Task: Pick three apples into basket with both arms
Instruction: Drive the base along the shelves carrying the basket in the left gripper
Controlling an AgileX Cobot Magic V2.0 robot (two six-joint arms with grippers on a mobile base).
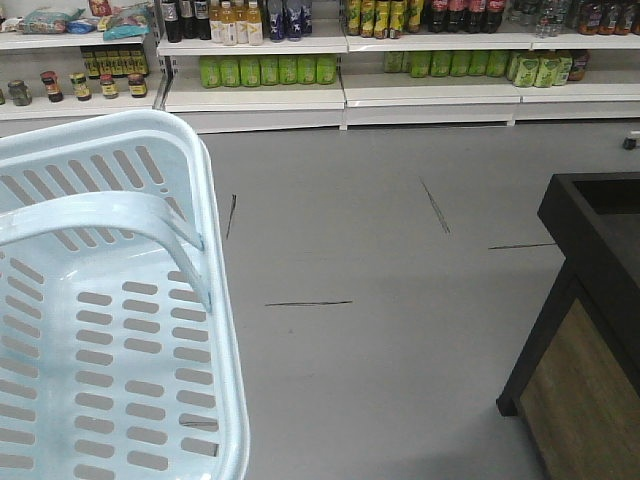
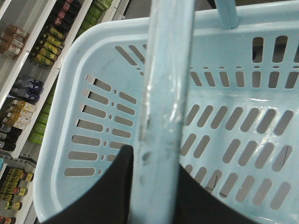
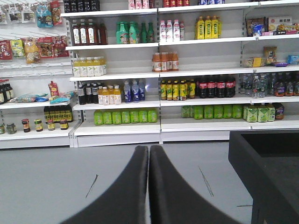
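The pale blue basket (image 1: 120, 330) hangs at the left of the front view, and nothing lies inside it. Its flat handle (image 1: 110, 215) arches over the opening. In the left wrist view the handle (image 2: 163, 93) runs straight up between my black jaws, and my left gripper (image 2: 156, 161) is shut on it, with the basket's slotted wall (image 2: 93, 126) below. My right gripper (image 3: 148, 154) is shut with nothing between its fingers, held above the grey floor and facing the shelves. The apples are out of view.
A black counter with a wood-panelled side (image 1: 590, 310) stands at the right, seen also as a black counter corner (image 3: 266, 158). Store shelves of bottles (image 3: 159, 84) line the far wall. Grey floor (image 1: 380, 300) with dark scuff marks lies between.
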